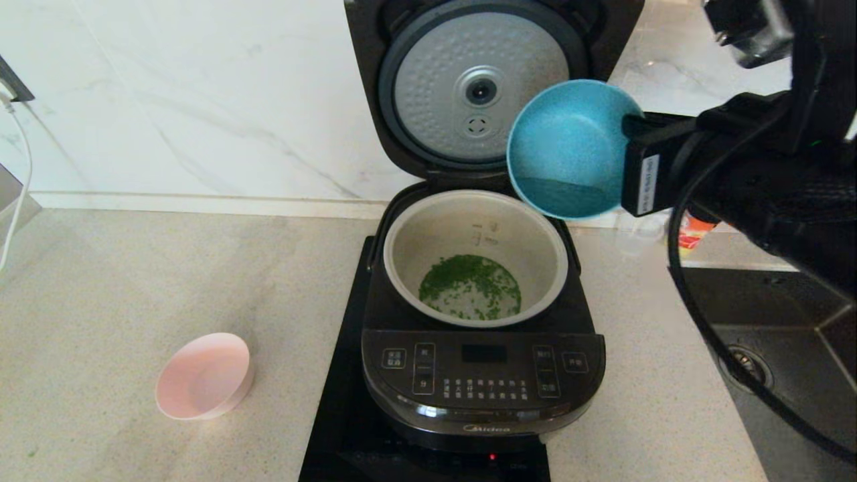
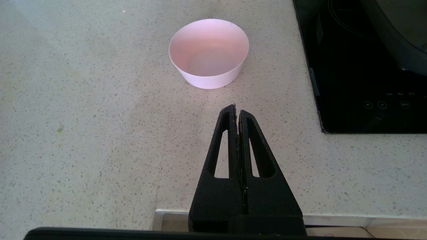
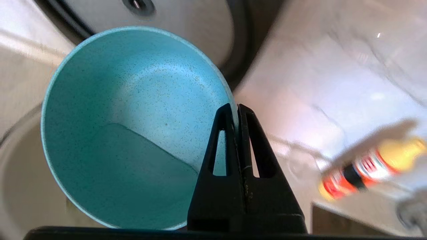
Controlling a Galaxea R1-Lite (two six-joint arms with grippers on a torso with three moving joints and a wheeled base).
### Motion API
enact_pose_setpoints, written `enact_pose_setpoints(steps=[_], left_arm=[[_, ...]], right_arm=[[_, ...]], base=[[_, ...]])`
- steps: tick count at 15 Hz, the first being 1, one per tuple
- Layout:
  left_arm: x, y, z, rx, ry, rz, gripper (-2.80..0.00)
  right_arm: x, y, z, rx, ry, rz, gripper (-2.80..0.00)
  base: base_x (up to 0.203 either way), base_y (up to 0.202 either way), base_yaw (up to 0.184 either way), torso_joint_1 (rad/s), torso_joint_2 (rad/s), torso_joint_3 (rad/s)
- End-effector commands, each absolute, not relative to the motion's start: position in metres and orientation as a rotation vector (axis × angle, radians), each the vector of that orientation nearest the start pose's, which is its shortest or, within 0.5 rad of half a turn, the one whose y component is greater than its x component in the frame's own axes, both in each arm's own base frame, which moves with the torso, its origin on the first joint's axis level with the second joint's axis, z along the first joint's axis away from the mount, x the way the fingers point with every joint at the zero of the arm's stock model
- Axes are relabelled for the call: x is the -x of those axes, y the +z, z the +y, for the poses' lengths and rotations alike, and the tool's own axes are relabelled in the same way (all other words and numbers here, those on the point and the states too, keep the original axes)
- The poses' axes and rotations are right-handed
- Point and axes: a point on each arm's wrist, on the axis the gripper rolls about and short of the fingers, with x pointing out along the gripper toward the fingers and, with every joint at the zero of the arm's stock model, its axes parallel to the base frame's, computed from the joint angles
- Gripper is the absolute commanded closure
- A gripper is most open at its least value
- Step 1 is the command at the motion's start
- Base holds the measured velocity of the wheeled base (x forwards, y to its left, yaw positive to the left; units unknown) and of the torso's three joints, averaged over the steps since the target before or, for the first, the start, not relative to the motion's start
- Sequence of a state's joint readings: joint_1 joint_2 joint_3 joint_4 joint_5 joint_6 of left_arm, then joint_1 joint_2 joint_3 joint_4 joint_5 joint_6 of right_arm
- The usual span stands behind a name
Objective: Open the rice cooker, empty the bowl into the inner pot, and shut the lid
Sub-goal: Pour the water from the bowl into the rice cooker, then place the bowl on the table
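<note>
The black rice cooker (image 1: 482, 381) stands open, its lid (image 1: 479, 84) raised upright and showing the dimpled silver underside. The inner pot (image 1: 475, 254) holds green bits (image 1: 470, 286) on its bottom. My right gripper (image 1: 629, 127) is shut on the rim of a blue bowl (image 1: 569, 150), held tipped on its side above the pot's far right edge; the bowl still shows some water in the right wrist view (image 3: 133, 133), where the gripper (image 3: 236, 106) pinches its rim. My left gripper (image 2: 236, 108) is shut and empty, low over the counter near a pink bowl (image 2: 208, 51).
The empty pink bowl (image 1: 204, 375) sits on the speckled counter (image 1: 134, 288) left of the cooker. The cooker stands on a black induction hob (image 1: 328, 428). A dark sink (image 1: 783, 348) lies to the right, with an orange-labelled bottle (image 1: 693, 234) behind it.
</note>
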State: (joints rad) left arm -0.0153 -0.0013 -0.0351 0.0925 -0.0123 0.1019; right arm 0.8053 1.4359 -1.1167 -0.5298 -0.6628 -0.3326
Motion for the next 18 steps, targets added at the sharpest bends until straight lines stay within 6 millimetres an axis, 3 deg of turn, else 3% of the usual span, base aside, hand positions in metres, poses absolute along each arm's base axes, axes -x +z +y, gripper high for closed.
enact_pose_setpoints(steps=[1, 6, 9, 13, 18], left_arm=[[0.026, 0.075, 0.000, -0.103, -0.031, 0.056, 0.00], [0.026, 0.076, 0.000, -0.103, -0.030, 0.054, 0.00], [0.026, 0.076, 0.000, -0.103, -0.030, 0.054, 0.00], [0.026, 0.076, 0.000, -0.103, -0.030, 0.055, 0.00], [0.026, 0.076, 0.000, -0.103, -0.030, 0.054, 0.00]], right_arm=[[-0.153, 0.348, 0.138, 0.164, 0.105, -0.194, 0.00], [-0.117, 0.338, 0.083, 0.207, 0.036, -0.128, 0.00], [-0.108, 0.311, 0.061, 0.211, -0.003, 0.003, 0.00], [-0.131, 0.269, 0.041, 0.174, -0.028, 0.241, 0.00], [-0.186, 0.208, 0.027, 0.008, -0.008, 0.570, 0.00]], base=[[0.000, 0.000, 0.000, 0.000, 0.00, 0.000], [0.000, 0.000, 0.000, 0.000, 0.00, 0.000], [0.000, 0.000, 0.000, 0.000, 0.00, 0.000], [0.000, 0.000, 0.000, 0.000, 0.00, 0.000], [0.000, 0.000, 0.000, 0.000, 0.00, 0.000]])
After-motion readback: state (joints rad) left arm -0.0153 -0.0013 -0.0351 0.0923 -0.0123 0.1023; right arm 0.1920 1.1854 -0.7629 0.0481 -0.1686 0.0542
